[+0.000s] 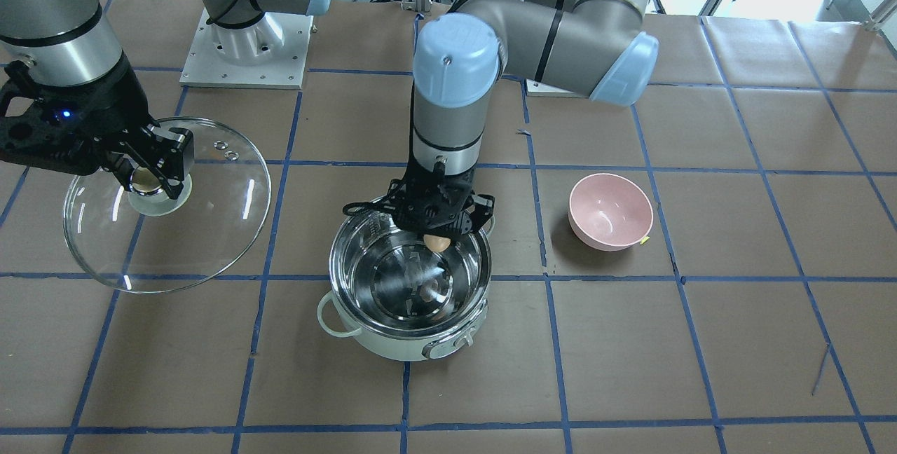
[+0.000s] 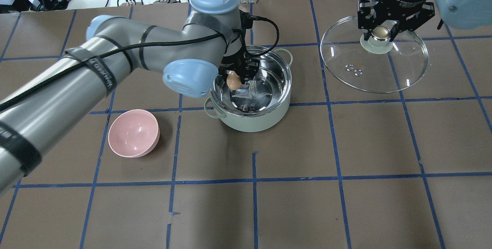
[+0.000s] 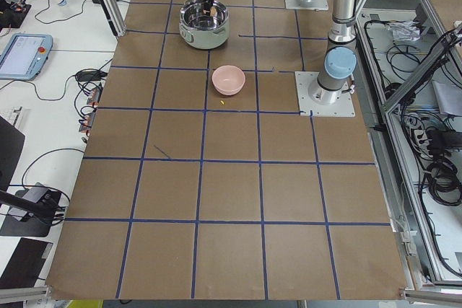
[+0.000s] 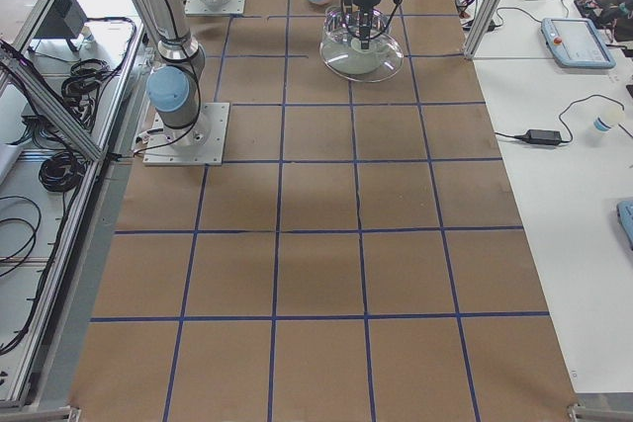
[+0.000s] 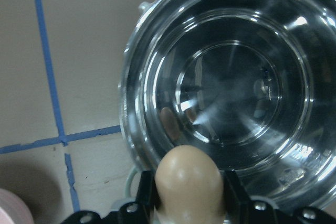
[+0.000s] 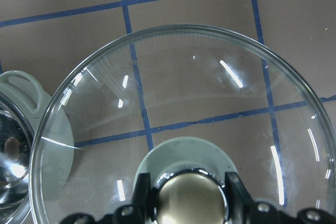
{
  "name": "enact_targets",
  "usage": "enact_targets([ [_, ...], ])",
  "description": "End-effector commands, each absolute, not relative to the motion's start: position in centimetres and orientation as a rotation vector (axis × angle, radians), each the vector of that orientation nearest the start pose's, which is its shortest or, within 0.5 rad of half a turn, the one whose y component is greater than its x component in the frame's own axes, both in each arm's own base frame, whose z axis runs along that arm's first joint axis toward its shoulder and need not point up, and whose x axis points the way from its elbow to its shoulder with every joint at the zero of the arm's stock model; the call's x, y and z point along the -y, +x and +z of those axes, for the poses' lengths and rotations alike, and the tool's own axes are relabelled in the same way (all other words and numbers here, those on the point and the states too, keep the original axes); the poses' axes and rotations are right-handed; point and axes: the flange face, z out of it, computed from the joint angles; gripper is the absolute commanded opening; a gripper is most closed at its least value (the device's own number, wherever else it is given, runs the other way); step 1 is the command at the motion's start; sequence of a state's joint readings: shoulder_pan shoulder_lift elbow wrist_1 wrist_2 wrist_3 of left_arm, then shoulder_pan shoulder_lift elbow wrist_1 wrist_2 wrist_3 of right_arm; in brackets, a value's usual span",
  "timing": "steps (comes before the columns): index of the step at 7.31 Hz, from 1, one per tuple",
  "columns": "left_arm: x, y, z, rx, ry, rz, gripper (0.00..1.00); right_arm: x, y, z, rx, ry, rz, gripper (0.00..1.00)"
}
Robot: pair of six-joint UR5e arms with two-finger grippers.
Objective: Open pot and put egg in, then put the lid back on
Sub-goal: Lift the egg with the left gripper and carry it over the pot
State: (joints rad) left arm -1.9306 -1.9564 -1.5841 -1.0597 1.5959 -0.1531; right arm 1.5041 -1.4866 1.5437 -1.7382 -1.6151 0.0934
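Observation:
The mint-white pot [image 2: 254, 122] stands open at the table's middle, its steel inside bare [image 1: 410, 279]. My left gripper [image 2: 233, 80] is shut on the tan egg [image 1: 436, 244] and holds it over the pot's rim, inside the opening; the egg fills the bottom of the left wrist view [image 5: 189, 182] above the pot's inside [image 5: 236, 87]. My right gripper [image 2: 380, 34] is shut on the beige knob [image 1: 146, 179] of the clear glass lid [image 2: 407, 72], held tilted beside the pot. The lid [image 6: 184, 93] and knob [image 6: 191, 200] show in the right wrist view.
A pink bowl [image 2: 133, 133] sits on the brown paper on the robot's left of the pot, also in the front view [image 1: 610, 210]. The arm bases [image 1: 245, 47] stand at the table's robot side. Blue tape lines grid the table.

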Motion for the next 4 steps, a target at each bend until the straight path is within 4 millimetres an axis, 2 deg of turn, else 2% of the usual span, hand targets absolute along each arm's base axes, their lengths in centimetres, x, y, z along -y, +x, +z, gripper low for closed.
enact_targets([
  [1,56.1,-36.1,26.6,-3.119,0.426,-0.180,0.00,54.3,9.3,47.5,-3.167,0.267,-0.172,0.40],
  [2,55.8,-36.0,25.1,-3.112,0.453,-0.137,0.01,54.3,9.4,47.3,-3.166,0.264,-0.165,0.40],
  [4,55.9,-36.0,23.8,-3.109,0.458,-0.103,0.01,54.2,9.6,46.7,-3.158,0.262,-0.149,0.40],
])
